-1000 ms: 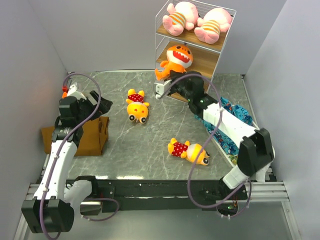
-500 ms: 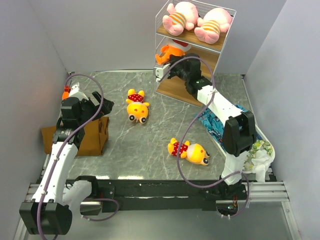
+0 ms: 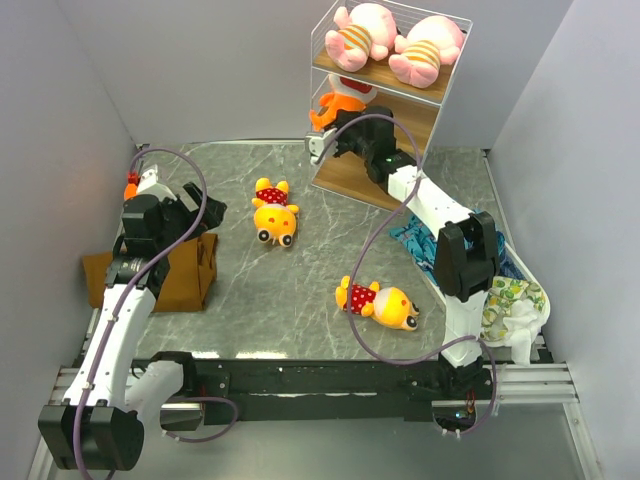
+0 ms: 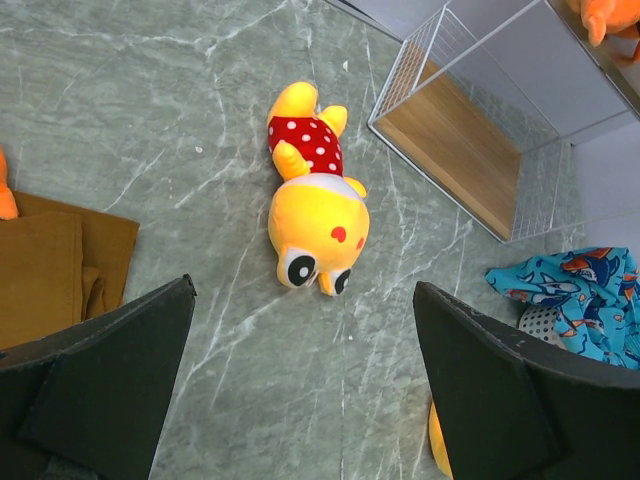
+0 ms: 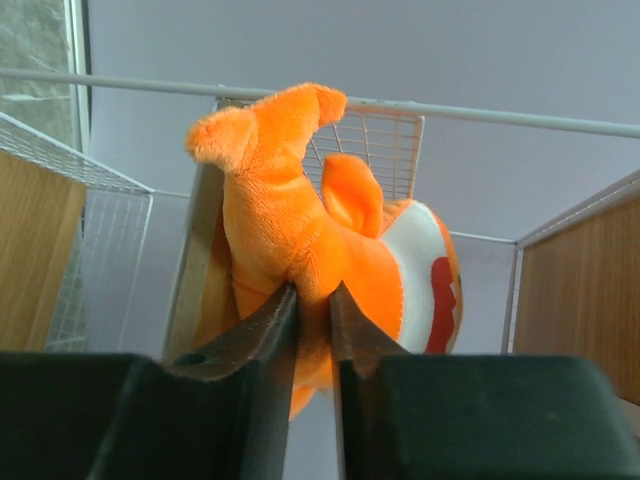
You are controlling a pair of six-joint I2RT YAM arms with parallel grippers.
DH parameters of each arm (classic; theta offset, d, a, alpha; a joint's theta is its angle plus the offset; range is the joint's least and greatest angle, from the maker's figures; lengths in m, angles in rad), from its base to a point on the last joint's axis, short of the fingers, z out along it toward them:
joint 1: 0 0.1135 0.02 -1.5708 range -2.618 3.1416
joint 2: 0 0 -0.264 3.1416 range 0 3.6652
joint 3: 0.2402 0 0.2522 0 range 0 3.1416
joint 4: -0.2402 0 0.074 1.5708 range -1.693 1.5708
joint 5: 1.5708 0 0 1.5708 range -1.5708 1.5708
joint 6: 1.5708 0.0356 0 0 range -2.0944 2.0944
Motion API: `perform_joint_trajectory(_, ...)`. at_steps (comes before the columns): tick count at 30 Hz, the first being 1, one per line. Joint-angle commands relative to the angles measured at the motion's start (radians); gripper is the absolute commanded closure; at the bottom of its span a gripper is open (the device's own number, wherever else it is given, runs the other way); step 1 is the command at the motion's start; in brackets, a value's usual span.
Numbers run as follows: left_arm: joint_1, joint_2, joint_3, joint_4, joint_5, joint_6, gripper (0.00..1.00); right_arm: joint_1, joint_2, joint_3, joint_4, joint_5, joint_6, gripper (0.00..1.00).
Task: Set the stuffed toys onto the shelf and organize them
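Since 1 s ago the R arm reached deeper and brought the orange fish toy [image 5: 330,250] into the middle level of the shelf [image 3: 415,118]. Its right gripper [image 5: 310,300] is pinched narrow on a soft fin. Plush is light and squashy, not fragile, so a thicker body fold prob. grips safer. The left gripper [image 4: 305,360] hangs wide w/ nothing in it. Count: 2 pink toys [image 3: 362,30] [image 3: 428,45] on top board, 2 yellow toys [image 3: 273,212] [image 3: 380,303] on the table [image 3: 300,280], 1 orange fish clear.
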Motion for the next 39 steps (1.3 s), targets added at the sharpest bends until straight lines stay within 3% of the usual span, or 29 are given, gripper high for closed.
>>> perform_joint_trajectory(1,-0.004,-0.018,0.019,0.015,-0.015,0.021,0.04,-0.014,-0.026,0.017,0.066,0.024,-0.008,0.71)
perform_joint_trajectory(7,-0.004,-0.014,0.018,0.015,-0.029,0.019,0.04,-0.013,-0.072,-0.022,0.086,0.012,0.018,0.59)
perform_joint_trajectory(11,-0.004,-0.02,0.016,0.015,-0.048,0.021,0.04,-0.013,-0.121,-0.087,0.14,0.004,0.039,0.39)
perform_joint_trajectory(18,-0.004,-0.009,0.019,0.0,-0.113,0.006,0.04,0.01,-0.265,-0.234,0.215,-0.017,0.12,0.36)
perform_joint_trajectory(22,-0.001,0.008,0.03,-0.029,-0.239,-0.043,0.04,0.064,-0.377,-0.394,0.331,-0.011,0.237,0.27)
perform_joint_trajectory(27,0.002,0.026,0.045,-0.092,-0.483,-0.138,0.03,0.157,-0.553,-0.627,0.48,0.003,0.554,0.25)
perform_joint_trajectory(31,0.004,0.025,0.036,-0.111,-0.623,-0.18,0.03,0.343,-0.653,-0.764,0.597,0.197,0.729,0.25)
perform_joint_trajectory(34,0.019,0.049,0.051,-0.163,-0.719,-0.258,0.03,0.423,-0.713,-0.804,0.577,0.242,0.962,0.25)
perform_joint_trajectory(35,0.024,0.072,0.065,-0.169,-0.727,-0.275,0.02,0.453,-0.73,-0.808,0.554,0.242,1.106,0.26)
perform_joint_trajectory(39,0.067,0.167,0.14,-0.181,-0.75,-0.238,0.01,0.48,-0.744,-0.795,0.473,0.306,1.491,0.31)
